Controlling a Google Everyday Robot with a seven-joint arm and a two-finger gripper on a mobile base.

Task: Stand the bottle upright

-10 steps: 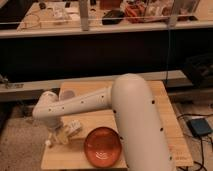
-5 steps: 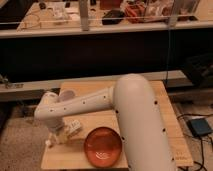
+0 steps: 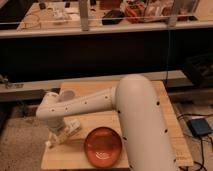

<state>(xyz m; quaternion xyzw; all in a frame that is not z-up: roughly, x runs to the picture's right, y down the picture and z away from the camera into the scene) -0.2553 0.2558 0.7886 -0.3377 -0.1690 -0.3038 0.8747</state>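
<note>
My white arm reaches from the lower right across the wooden table (image 3: 150,92) to its left front corner. The gripper (image 3: 59,136) hangs down from the wrist, close over the tabletop. A small pale bottle (image 3: 71,129) lies tilted on the table right at the gripper, its whitish end (image 3: 49,144) pointing to the front left. I cannot separate the bottle's outline from the gripper well enough to say whether it is held. The bottle is just left of the orange plate.
An orange plate (image 3: 103,146) sits on the table's front edge, right of the gripper. The table's left edge and front left corner are close to the gripper. A dark pedal-like object (image 3: 201,126) lies on the floor at right. A cluttered bench (image 3: 115,17) runs behind.
The wrist has stayed almost in place over the table's left part. The pale bottle and the plate look unchanged.
</note>
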